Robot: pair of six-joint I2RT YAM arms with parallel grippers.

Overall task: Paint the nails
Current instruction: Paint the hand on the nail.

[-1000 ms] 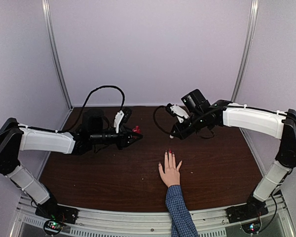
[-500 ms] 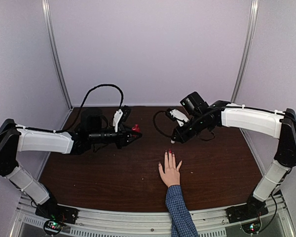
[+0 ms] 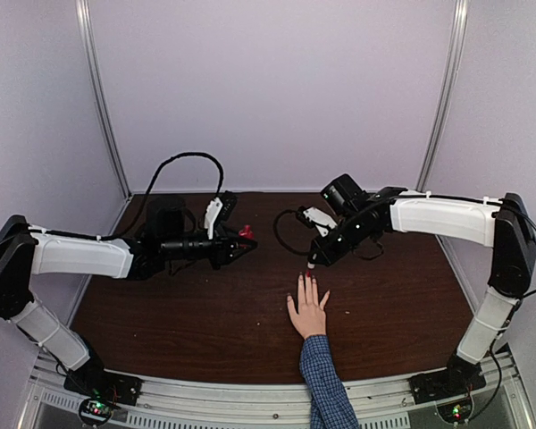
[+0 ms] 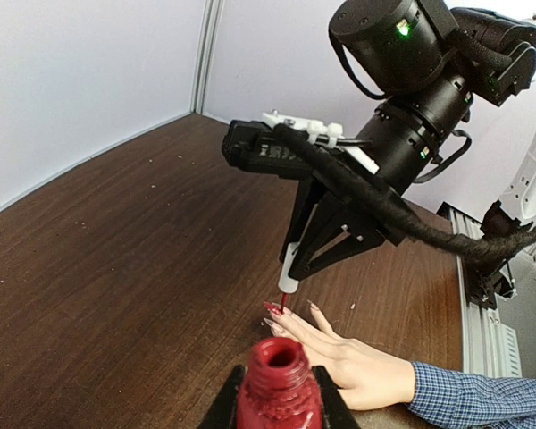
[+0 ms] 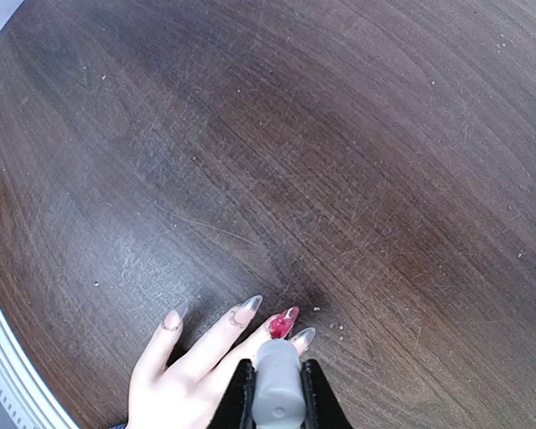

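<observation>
Nails lie mid-table, open wood all around.

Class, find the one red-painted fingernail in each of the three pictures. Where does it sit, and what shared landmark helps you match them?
Top external: red-painted fingernail, just below centre.
Left wrist: low centre, beneath the brush.
Right wrist: bottom centre.
Shared landmark: the person's hand, flat on the table.

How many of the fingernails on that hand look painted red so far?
1 for sure: the dark red middle fingernail, directly under the brush in the right wrist view. The bare nails beside it look unpainted; the thumb's nail does too.
</observation>
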